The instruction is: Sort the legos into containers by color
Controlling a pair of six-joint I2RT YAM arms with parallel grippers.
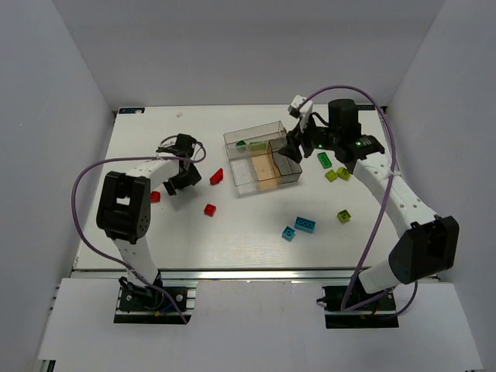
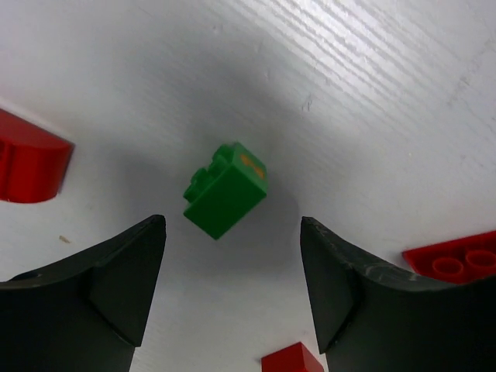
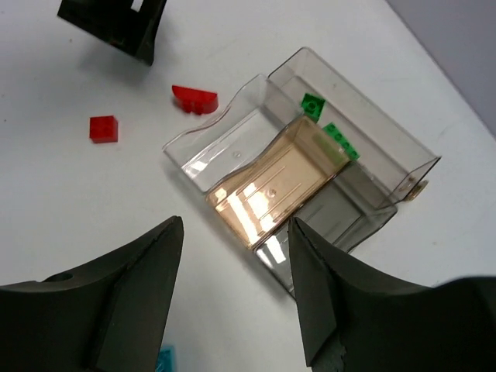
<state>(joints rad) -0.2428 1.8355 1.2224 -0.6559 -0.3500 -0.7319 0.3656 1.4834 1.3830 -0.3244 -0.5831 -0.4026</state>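
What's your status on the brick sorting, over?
Left pincer open over ungripped green brick. Right pincer open, empty, above bins. Nothing in the way.

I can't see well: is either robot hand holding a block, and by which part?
Nothing held: left gripper is open above an untouched green block; right gripper is open, empty.

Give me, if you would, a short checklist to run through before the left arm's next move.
1. Left gripper open: ok.
2. Green brick between its fingers, ungripped, on the table: ok.
3. Red brick near one finger, outside the closing path: ok.
4. Finger height over the table: cannot tell.
5. Large bin with green bricks has room: ok.
6. Way to the containers free: not ok, open right gripper hovers there.
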